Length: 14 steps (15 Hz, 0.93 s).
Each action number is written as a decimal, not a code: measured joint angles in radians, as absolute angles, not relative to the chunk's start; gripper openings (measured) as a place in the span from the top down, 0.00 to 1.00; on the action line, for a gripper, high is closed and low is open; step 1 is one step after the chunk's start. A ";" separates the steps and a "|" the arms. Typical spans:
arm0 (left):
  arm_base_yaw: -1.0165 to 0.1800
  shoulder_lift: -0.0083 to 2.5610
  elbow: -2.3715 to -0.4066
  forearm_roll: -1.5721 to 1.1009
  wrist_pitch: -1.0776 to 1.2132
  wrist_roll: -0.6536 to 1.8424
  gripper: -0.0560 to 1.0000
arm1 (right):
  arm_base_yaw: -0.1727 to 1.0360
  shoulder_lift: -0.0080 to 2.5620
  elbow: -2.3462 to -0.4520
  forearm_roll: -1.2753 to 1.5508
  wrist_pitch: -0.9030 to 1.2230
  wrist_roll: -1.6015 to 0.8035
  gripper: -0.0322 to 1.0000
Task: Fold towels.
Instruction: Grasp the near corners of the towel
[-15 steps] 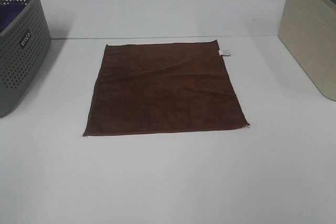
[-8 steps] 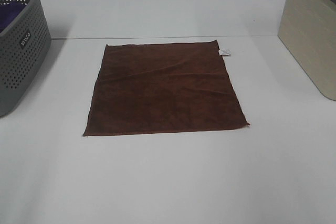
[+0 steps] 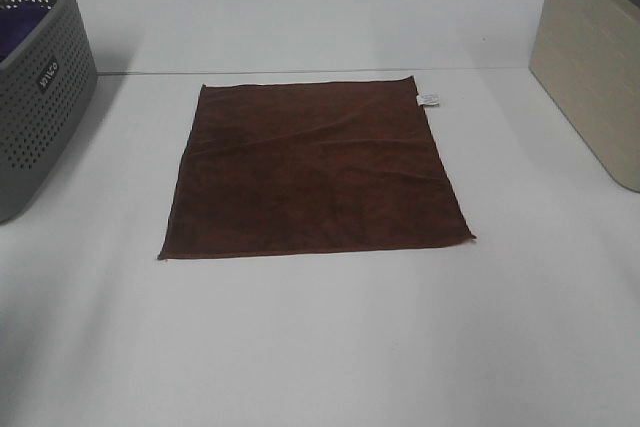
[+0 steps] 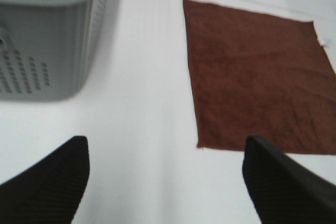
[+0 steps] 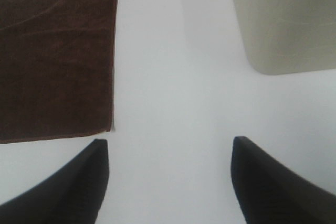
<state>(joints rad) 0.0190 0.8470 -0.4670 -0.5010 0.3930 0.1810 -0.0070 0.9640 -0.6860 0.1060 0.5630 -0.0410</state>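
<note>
A brown towel (image 3: 315, 167) lies flat and unfolded on the white table, with a small white tag (image 3: 428, 100) at its far right corner. It also shows in the left wrist view (image 4: 257, 77) and in the right wrist view (image 5: 55, 56). My left gripper (image 4: 165, 179) is open and empty over bare table, near the towel's near left corner. My right gripper (image 5: 170, 166) is open and empty over bare table, near the towel's near right corner. Neither arm shows in the exterior high view.
A grey perforated basket (image 3: 35, 77) holding purple cloth stands at the left; it also shows in the left wrist view (image 4: 47, 45). A beige bin (image 3: 595, 57) stands at the right, also in the right wrist view (image 5: 286, 22).
</note>
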 joint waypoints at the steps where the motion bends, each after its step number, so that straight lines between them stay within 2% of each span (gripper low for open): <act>1: 0.019 0.943 -0.467 -0.575 0.392 0.235 0.23 | -0.007 1.048 -0.713 0.131 0.563 -0.041 0.35; 6: 0.019 1.353 -0.521 -0.951 0.391 0.551 0.23 | -0.008 1.359 -0.823 0.247 0.555 -0.062 0.35; 8: 0.019 1.548 -0.612 -1.138 0.419 0.740 0.23 | -0.008 1.546 -0.919 0.385 0.591 -0.208 0.35; 11: 0.019 1.704 -0.709 -1.205 0.482 0.805 0.23 | -0.016 1.719 -1.019 0.501 0.687 -0.336 0.35; 14: 0.019 1.868 -0.828 -1.213 0.525 0.839 0.23 | -0.102 1.909 -1.138 0.665 0.799 -0.471 0.35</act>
<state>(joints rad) 0.0190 1.8680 -0.8280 -1.2130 0.5250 0.8390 -0.1020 1.9090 -1.1380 0.6650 0.7990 -0.4710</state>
